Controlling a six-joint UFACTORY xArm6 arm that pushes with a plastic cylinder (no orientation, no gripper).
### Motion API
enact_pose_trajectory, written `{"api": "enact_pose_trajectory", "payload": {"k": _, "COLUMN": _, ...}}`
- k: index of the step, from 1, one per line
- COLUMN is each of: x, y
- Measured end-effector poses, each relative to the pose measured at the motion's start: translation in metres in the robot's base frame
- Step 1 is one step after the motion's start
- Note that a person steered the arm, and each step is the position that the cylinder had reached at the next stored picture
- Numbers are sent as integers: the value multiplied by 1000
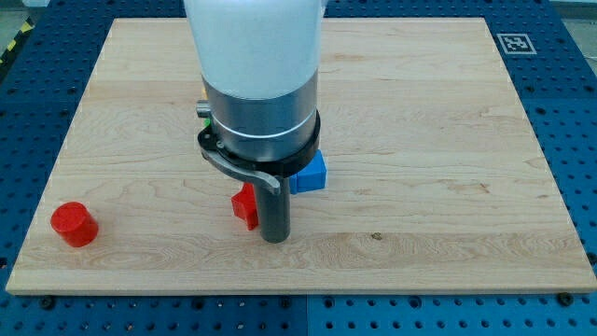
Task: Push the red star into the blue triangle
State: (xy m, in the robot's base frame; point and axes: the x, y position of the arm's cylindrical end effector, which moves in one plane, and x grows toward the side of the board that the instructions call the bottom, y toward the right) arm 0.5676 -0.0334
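Red star touching my tip.

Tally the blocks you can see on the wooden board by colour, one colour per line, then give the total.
Red: 2, a cylinder and a block beside my tip
Blue: 1
Green: 1, a sliver behind the arm
Total: 4

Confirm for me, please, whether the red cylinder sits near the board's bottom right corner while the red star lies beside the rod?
Not quite: the camera view shows the red cylinder near the board's bottom left corner. The red star does lie beside the rod, just left of my tip.
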Motion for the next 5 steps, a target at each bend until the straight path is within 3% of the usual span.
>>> {"api": "enact_pose_trajectory", "payload": {"k": 3, "x": 7, "y": -31}}
{"api": "enact_pose_trajectory", "payload": {"k": 5, "x": -16, "y": -31}}
